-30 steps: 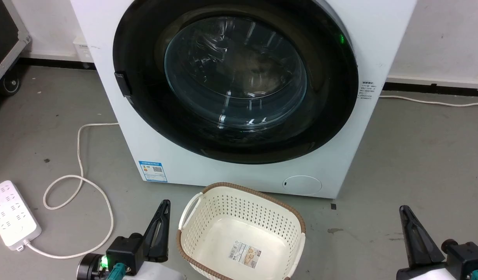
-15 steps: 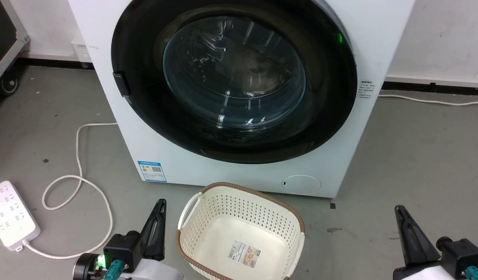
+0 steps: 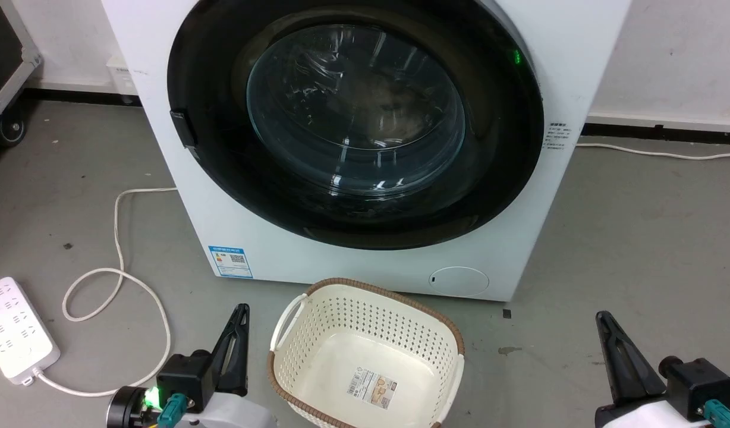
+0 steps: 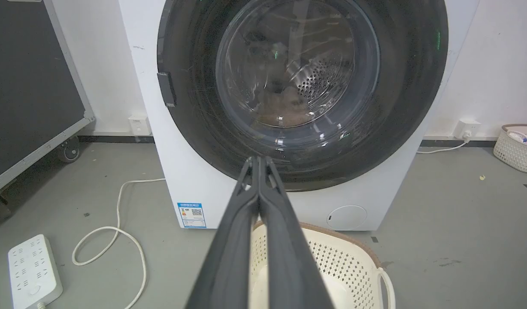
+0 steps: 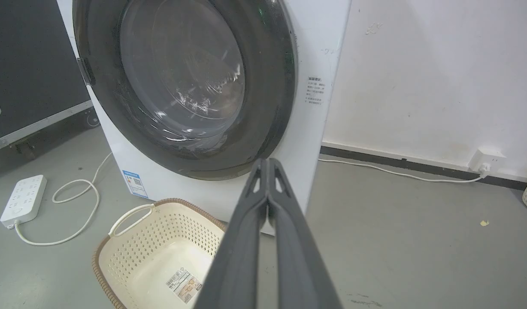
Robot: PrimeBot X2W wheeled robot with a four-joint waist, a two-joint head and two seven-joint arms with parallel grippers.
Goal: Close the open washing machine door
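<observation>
The power strip (image 3: 17,330) and its looped cable (image 3: 118,238) lie on the floor at 9 o'clock from the washer (image 3: 282,261). The left fingers (image 3: 235,345) hang low at 7 o'clock of the head view. The left wrist view shows them pressed together with nothing between them, well short of the machine.

The door (image 3: 496,148) sits in the washer's front, and its black rim looks level with the white panel all round, so I judge it shut or very nearly so. It should handle as a stiff, hinged and fairly heavy slab. The rim is glossy and likely slippery, and the glass window (image 3: 353,113) bulges and is the fragile part. The place to press is the rim beside the latch tab (image 3: 182,129) at 9 o'clock of the door, with a flat, firm push rather than a pinch.

The empty basket (image 3: 400,294) stands on the floor at 6 o'clock, near the washer's foot. A green light (image 3: 517,57) glows at 2 o'clock of the rim. The right fingers (image 3: 623,362) rest at 5 o'clock, also closed on nothing.

The door's top is cut off in every view. The hinge is hidden, and I cannot tell whether the latch has caught. Reflections blur the drum behind the glass.
</observation>
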